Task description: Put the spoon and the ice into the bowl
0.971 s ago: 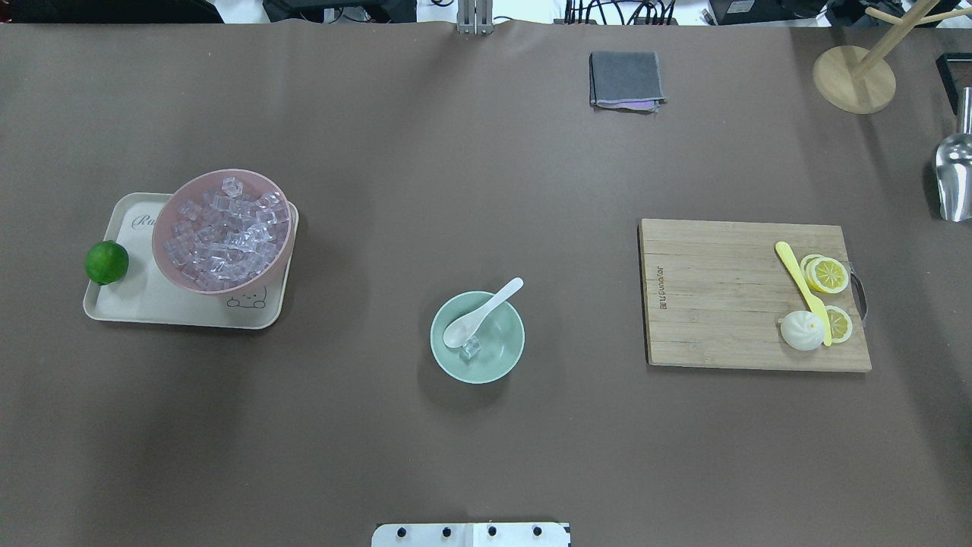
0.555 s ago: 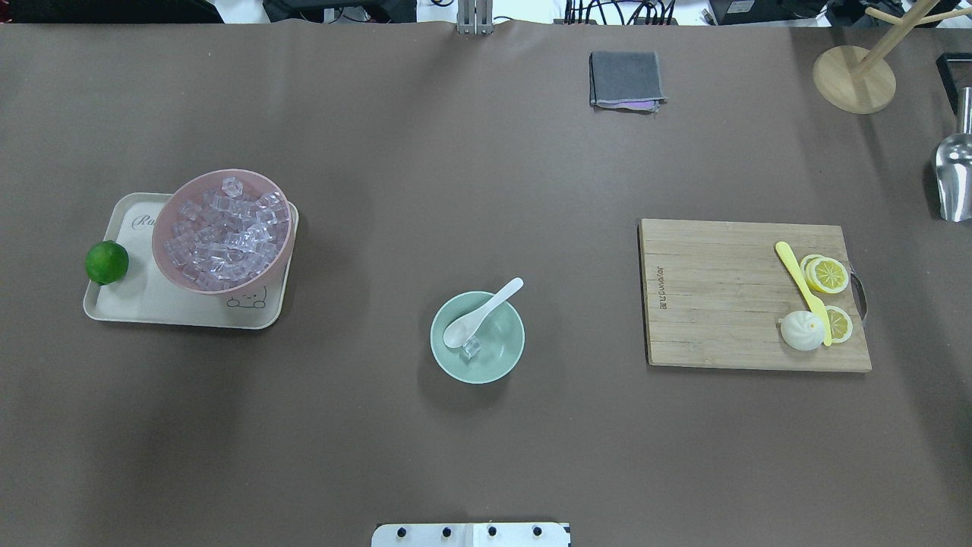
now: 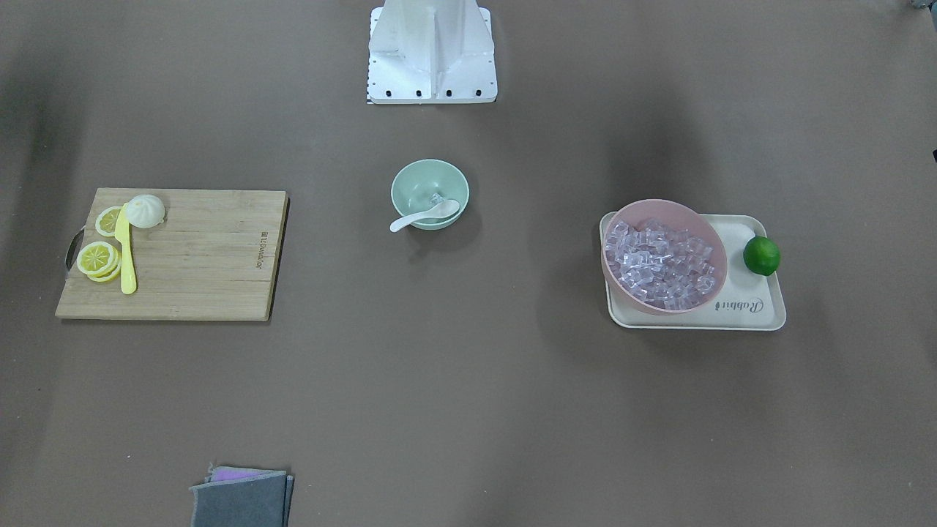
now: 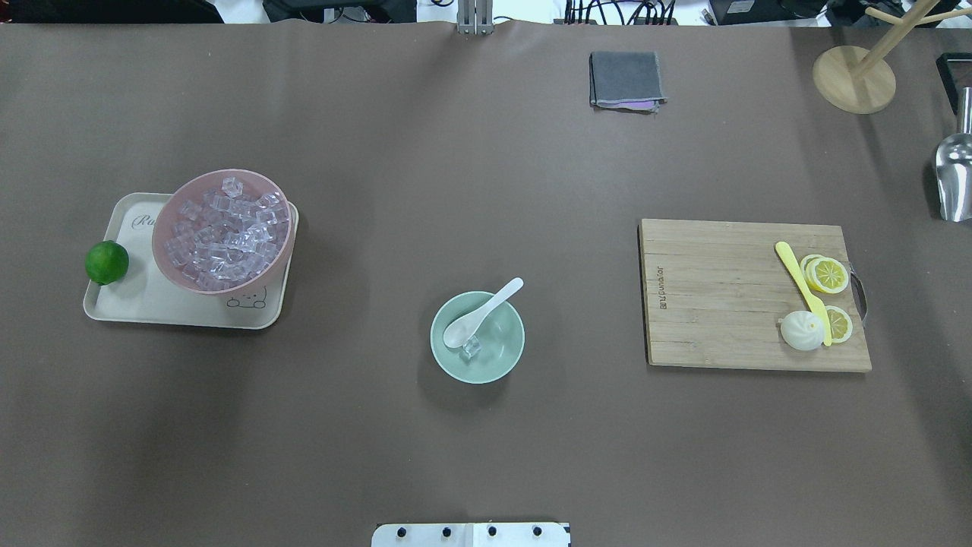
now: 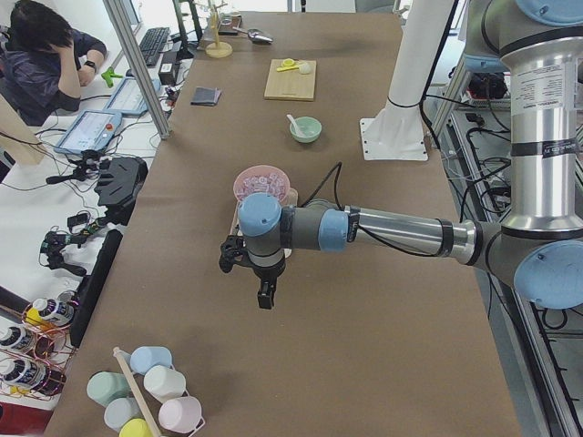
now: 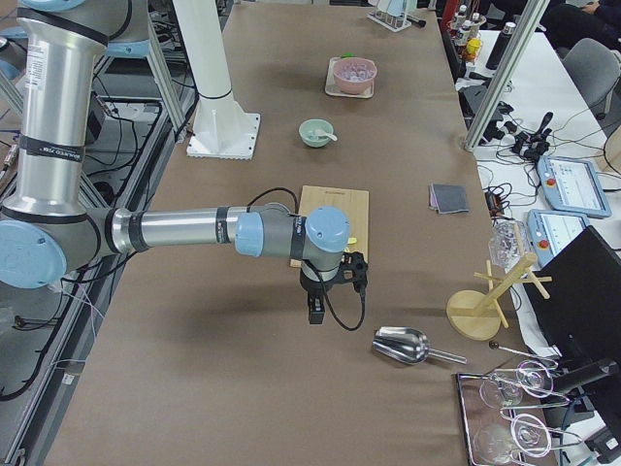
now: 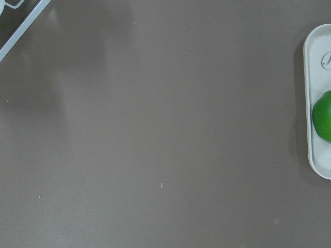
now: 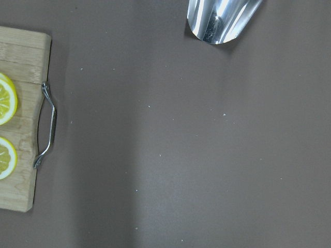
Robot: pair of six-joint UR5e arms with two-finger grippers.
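The pale mint-green bowl (image 4: 503, 358) stands near the table's middle, in front of the robot base; it also shows in the front-facing view (image 3: 408, 181). The white spoon (image 4: 486, 309) lies in it, scoop down inside, handle over the far right rim. One clear ice cube (image 4: 471, 347) sits in the bowl beside the scoop. My left gripper (image 5: 265, 297) hangs over bare table beyond the tray's outer end. My right gripper (image 6: 316, 313) hangs beyond the cutting board's outer end. Both show only in the side views, so I cannot tell whether they are open or shut.
A pink bowl (image 4: 158, 245) full of ice cubes stands on a cream tray (image 4: 129, 305) with a lime (image 4: 106, 262) at the left. A cutting board (image 4: 714, 304) with a yellow knife (image 4: 801, 282), lemon slices and a bun lies right. A grey cloth (image 4: 625, 79), metal scoop (image 4: 954, 178) and wooden stand (image 4: 853, 79) are further off.
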